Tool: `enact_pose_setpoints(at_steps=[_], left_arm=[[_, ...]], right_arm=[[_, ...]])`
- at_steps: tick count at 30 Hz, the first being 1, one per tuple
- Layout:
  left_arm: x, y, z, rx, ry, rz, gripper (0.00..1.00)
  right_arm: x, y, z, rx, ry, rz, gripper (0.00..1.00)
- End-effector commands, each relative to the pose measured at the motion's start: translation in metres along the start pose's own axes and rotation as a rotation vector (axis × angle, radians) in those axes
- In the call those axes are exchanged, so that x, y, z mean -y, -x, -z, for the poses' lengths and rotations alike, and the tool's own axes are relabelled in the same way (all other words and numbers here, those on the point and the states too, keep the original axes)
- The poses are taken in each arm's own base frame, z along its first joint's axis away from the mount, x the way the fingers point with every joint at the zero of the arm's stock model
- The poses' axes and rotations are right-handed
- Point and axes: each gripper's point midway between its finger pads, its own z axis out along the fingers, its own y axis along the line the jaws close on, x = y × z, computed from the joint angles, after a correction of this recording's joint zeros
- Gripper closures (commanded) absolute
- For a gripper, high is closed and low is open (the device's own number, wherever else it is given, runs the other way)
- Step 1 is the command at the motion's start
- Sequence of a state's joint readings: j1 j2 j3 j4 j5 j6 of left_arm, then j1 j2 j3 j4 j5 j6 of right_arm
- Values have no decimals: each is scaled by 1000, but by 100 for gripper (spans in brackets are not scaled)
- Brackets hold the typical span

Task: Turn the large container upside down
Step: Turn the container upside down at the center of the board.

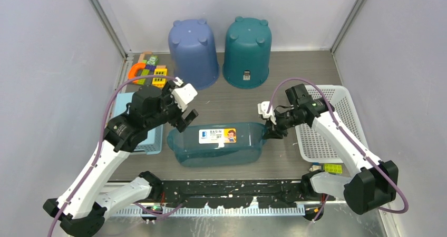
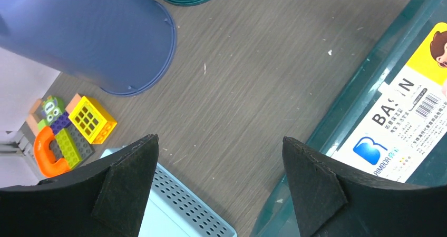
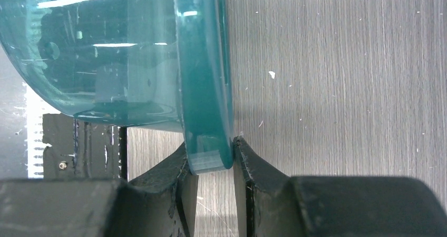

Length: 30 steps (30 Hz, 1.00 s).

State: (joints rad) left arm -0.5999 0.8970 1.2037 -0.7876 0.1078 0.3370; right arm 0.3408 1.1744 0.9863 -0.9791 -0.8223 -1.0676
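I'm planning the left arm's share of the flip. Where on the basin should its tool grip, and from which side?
Likely the thin rim lip at the basin's left end, from the left. The right tool pinches that same lip at the right end, so it fits the jaws; the open left tool hangs beside the left end.

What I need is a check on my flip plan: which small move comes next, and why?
Probably ease the left end effector onto the left rim of the basin and close. The right end effector is shut on the right rim, and the basin looks tipped on its side, while the left one stands open beside it, empty; a second hold should steady the turn.
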Motion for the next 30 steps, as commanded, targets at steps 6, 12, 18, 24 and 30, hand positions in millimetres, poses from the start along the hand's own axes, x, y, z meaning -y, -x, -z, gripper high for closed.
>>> enact_pose_setpoints(at_steps=[6,12,18,24,30], left_arm=[[-21,18,4,60,101,25,12],[-21,16,4,57,102,31,12],[-20,14,3,56,100,34,12],[-20,12,2,53,99,37,12],[-20,10,1,52,100,39,12]], right_arm=[[-2,28,5,77,60,-88,99],[-1,37,10,92,100,-163,99],[1,40,11,86,158,-245,99],[9,37,7,79,165,-321,99],[19,38,6,83,148,-408,99]])
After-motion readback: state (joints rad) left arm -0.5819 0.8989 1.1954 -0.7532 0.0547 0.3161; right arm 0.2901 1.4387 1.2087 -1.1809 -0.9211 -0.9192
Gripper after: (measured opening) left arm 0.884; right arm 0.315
